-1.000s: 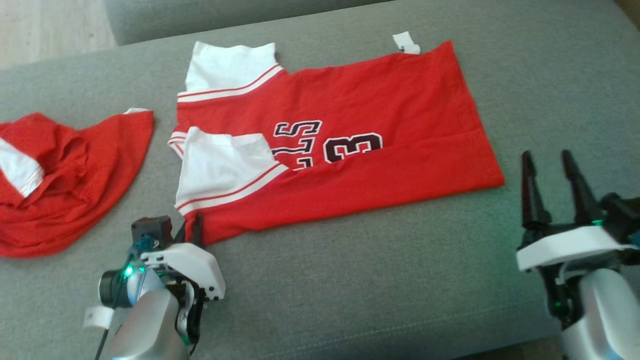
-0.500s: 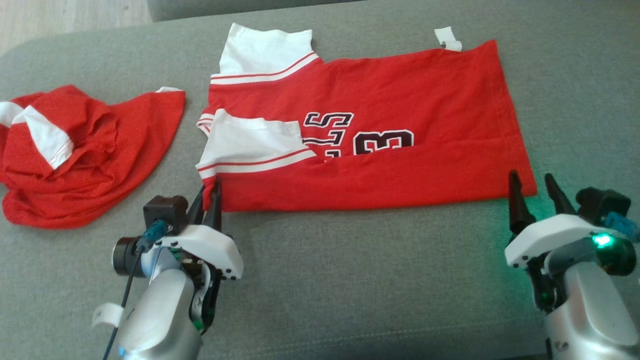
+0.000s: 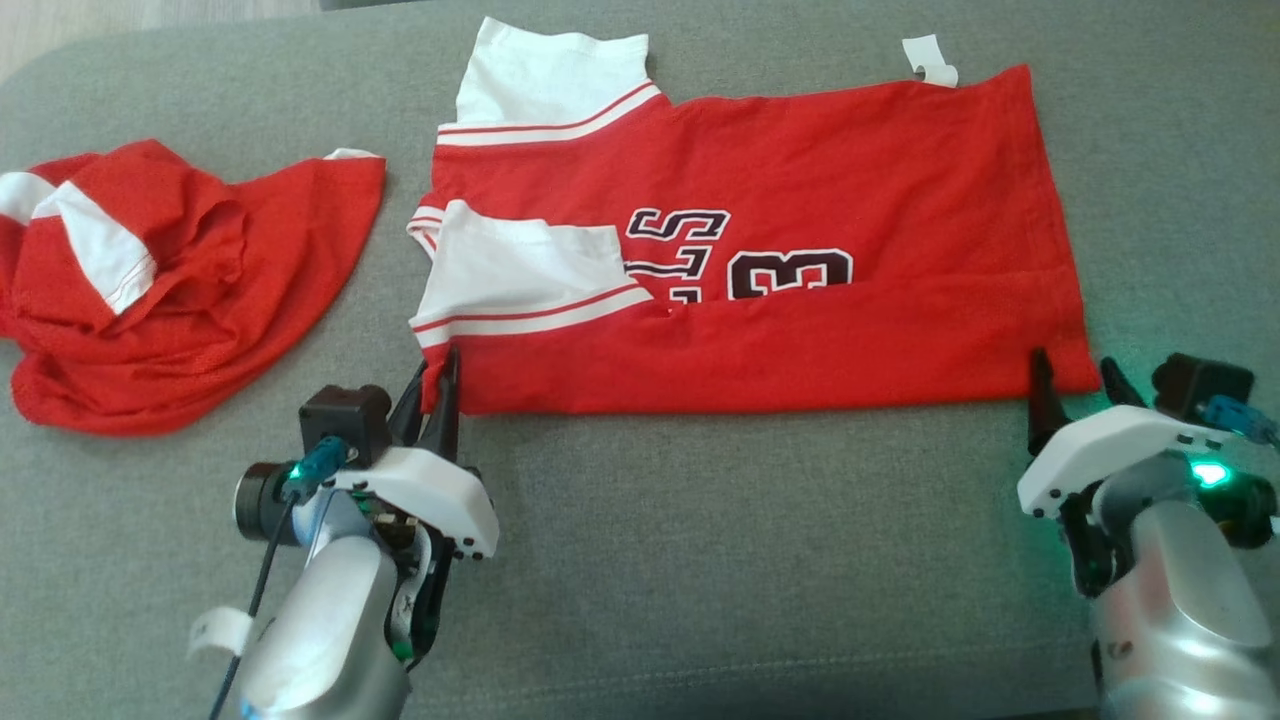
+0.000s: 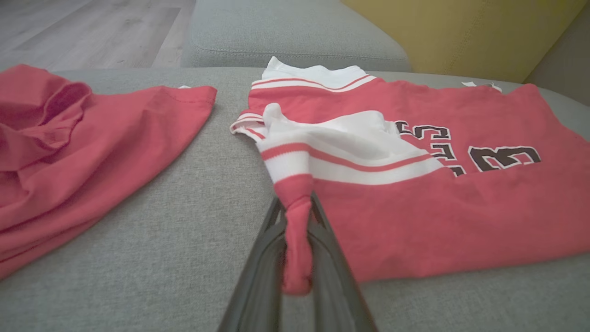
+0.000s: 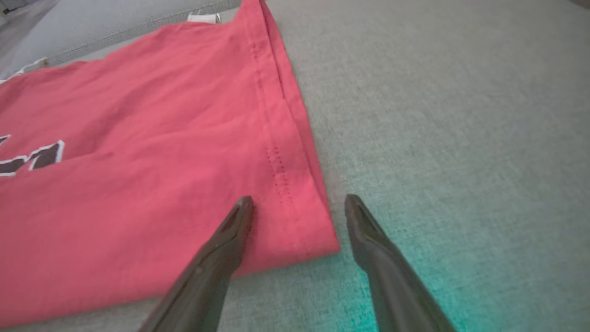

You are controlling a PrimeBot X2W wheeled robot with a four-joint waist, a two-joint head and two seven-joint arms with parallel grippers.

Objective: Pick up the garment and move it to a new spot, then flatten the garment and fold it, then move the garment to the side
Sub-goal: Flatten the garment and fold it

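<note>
Folding looks to be the step in hand: the red shirt (image 3: 800, 200) lies partly folded on the grey couch (image 3: 720, 560), its near left corner pinched in the left gripper (image 3: 437, 385), its near right corner between the spread fingers of the right gripper (image 3: 1075, 375), which likely must close before both lift.

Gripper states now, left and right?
Left gripper: shut on the red jersey, at its near corner.
Right gripper: open, nothing held, jaws either side of its other near corner.

Jersey (image 3: 800, 170): black letters "LS", digit "3"; rest covered.
</note>
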